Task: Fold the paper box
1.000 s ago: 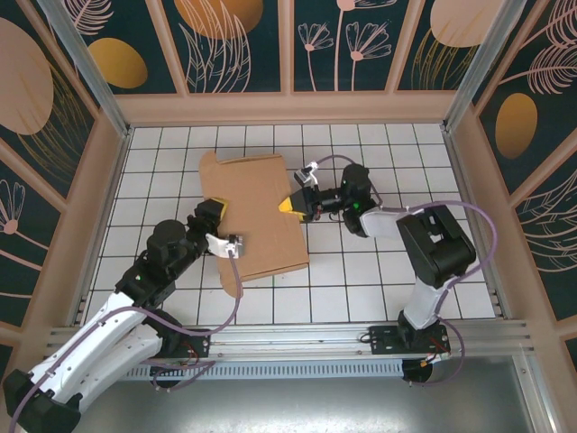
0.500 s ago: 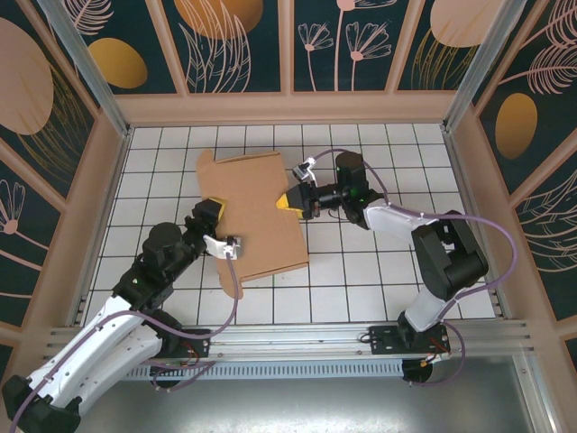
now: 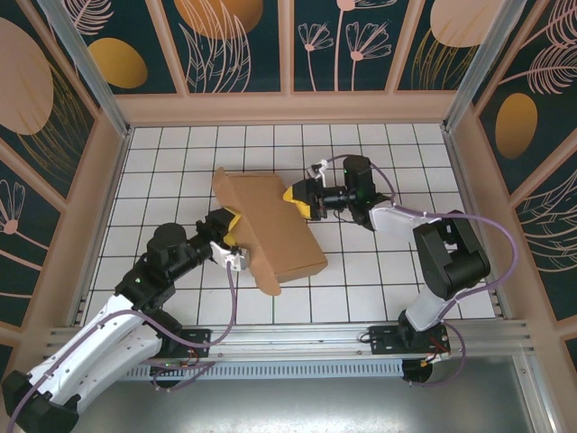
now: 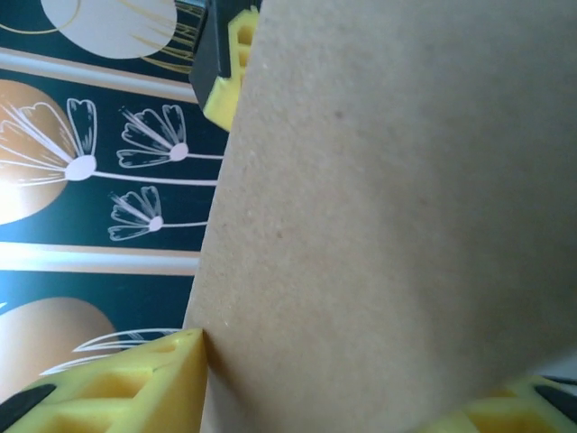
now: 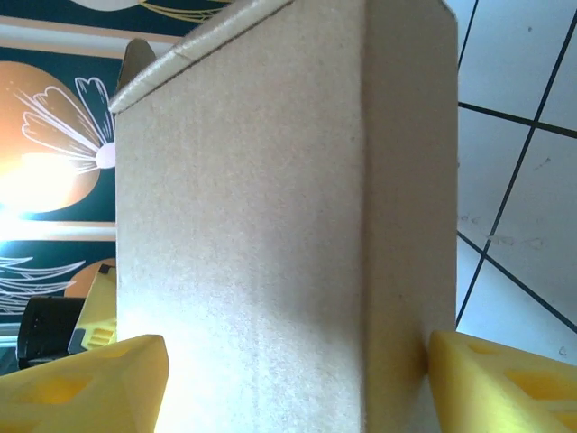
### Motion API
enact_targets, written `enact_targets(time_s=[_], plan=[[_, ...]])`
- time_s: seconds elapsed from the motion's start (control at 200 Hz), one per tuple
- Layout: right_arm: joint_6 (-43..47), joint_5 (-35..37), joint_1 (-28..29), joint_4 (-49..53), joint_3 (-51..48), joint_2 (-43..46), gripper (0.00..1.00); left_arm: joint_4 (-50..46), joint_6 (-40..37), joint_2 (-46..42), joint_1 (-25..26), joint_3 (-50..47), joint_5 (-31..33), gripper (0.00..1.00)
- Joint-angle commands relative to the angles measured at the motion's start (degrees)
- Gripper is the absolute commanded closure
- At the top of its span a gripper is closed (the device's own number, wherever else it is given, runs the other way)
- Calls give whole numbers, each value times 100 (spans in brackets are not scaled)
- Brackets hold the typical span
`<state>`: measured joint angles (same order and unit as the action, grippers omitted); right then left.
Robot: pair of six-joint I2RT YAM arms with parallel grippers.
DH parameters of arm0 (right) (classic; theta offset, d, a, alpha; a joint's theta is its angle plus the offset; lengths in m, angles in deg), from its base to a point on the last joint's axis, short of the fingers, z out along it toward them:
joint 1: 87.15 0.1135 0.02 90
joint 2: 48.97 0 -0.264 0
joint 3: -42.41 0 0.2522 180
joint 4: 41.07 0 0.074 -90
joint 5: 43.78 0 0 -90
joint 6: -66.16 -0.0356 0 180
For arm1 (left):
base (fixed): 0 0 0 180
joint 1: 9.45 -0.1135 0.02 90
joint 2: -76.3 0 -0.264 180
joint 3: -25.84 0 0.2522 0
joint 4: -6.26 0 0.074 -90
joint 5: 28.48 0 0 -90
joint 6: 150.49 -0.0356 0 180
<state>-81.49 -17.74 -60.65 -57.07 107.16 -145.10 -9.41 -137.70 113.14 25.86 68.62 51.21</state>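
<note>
Top external view, left to right: your left arm (image 3: pixel 167 254) comes in from 7 o'clock. Its purple cable (image 3: pixel 236 302) loops just beside the near corner of the paper box (image 3: pixel 279 225). The left gripper (image 3: pixel 231 238) sits on the box's long edge, at its 8 o'clock side. On the left wrist view the brown board is wedged between both yellow fingers (image 4: pixel 135 388), so that one's clamped on the box. The board also blocks most of what's beyond it, apart from the painted wall panels (image 4: pixel 99 171).

The box is about mid-table, a bit toward 10 o'clock, and runs diagonally from 11 to 5 o'clock. It's tipped so you see a narrow side face along its left, and a small flap (image 3: pixel 220 177) sticks out at the far end. Can't tell if it rests on the table (image 3: pixel 388 271).

The right gripper (image 3: pixel 299 198) meets the box at its 2 o'clock edge. On the right wrist view the box stands between the two yellow fingers (image 5: pixel 81 383), with the right one touching its corner. You can't tell whether it's squeezing or just straddling.
</note>
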Motion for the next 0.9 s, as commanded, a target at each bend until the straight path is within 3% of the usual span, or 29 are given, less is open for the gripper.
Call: enact_targets(time_s=[0.0, 0.15, 0.295, 0.375, 0.55, 0.896], plan=[[-333, -247, 211, -794, -143, -454, 29, -59, 447, 185, 37, -9, -554, 59], [-639, -593, 234, -1732, -357, -961, 35, -54, 601, 396, 162, 16, -680, 56], [-485, -712, 246, -1746, -420, -1130, 42, -282, 628, 681, 306, 56, -754, 52], [-48, -723, 284, -1268, -330, -1162, 44, -337, 706, 875, 399, 60, -728, 48], [1953, -330, 449, 1186, 324, -1324, 47, -457, 994, 1262, 468, 212, -765, 42], [2346, -215, 555, 1351, 541, -1913, 49, -478, 1334, 1678, 481, 398, -552, 39]])
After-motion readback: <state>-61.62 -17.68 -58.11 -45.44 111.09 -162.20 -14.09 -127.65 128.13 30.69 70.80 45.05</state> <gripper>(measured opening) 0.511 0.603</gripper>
